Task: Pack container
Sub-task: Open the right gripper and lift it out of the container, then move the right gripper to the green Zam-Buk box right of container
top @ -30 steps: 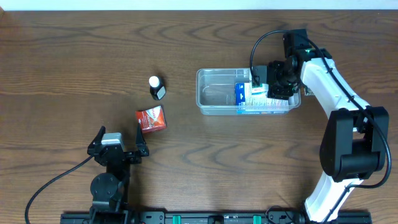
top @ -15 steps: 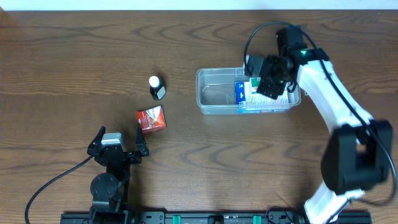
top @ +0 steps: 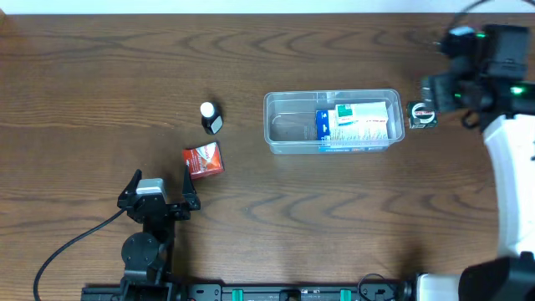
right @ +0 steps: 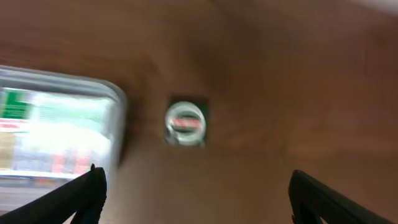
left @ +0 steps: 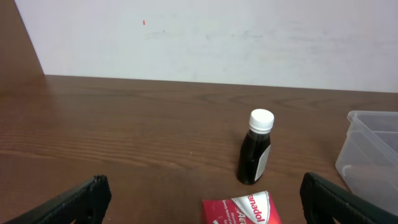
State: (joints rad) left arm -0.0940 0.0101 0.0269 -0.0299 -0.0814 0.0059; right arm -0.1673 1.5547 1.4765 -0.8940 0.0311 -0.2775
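The clear plastic container (top: 280, 125) sits at centre right of the table with a white, green and blue box (top: 355, 124) inside; it also shows in the right wrist view (right: 115, 99). A small dark square item with a white ring (top: 421, 115) lies just right of it and shows blurred in the right wrist view (right: 185, 121). A dark bottle with a white cap (top: 209, 117) and a red box (top: 204, 160) stand at the left; the left wrist view shows the bottle (left: 257, 149) and the box (left: 242, 210). My left gripper (top: 159, 199) is open and empty near the front. My right gripper (top: 456, 88) is open and empty, right of the container.
A white wall runs behind the table's far edge (left: 205, 78). The container's corner (left: 373, 149) shows at the right of the left wrist view. Dark wood table all around.
My right gripper has lifted out of the container and swung right, leaving the white box inside. The small dark item beside the container is now uncovered. The left arm has not moved.
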